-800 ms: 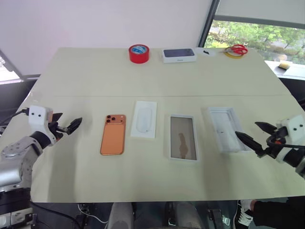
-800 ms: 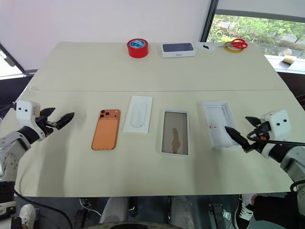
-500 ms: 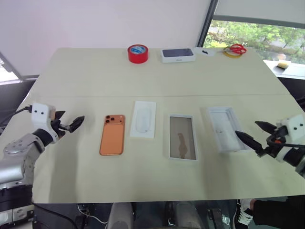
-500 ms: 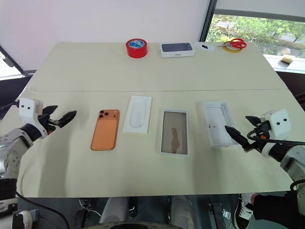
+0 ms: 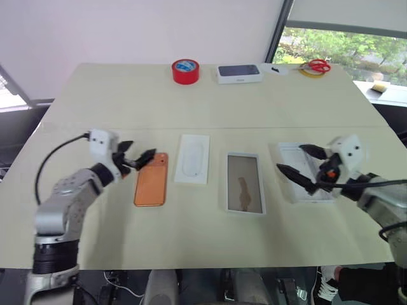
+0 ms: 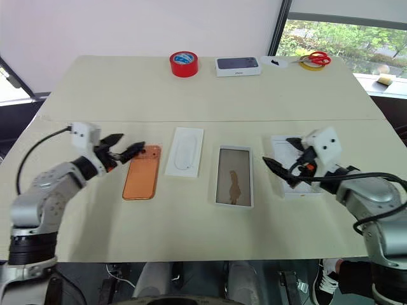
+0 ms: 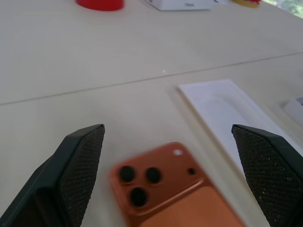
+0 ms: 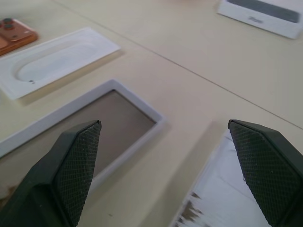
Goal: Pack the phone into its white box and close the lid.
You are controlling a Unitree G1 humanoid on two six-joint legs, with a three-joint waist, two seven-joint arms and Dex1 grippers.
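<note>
Both arms have swung inward since the earlier frames: the left gripper (image 5: 135, 159), then out at the table's left edge, now hangs at the top end of the phone (image 5: 151, 181), and the right gripper (image 5: 300, 164), then off at the right edge, now sits over the lid (image 5: 304, 180). Both have their fingers spread wide and hold nothing. The phone lies face down, left of centre in the frame, lenses toward the far side; a flat white card (image 5: 192, 158) lies between it and the box (image 5: 244, 182), which sits at centre with its tan floor bare, and the lid rests open side up to its right. The step in hand looks like the reach for the phone; next the left fingers must straddle its edges and close. The table (image 5: 203, 101) is pale cream; at its far edge stand red tape (image 5: 185, 70), another phone box (image 5: 238, 73) and scissors (image 5: 316, 65), with a window at upper right.
</note>
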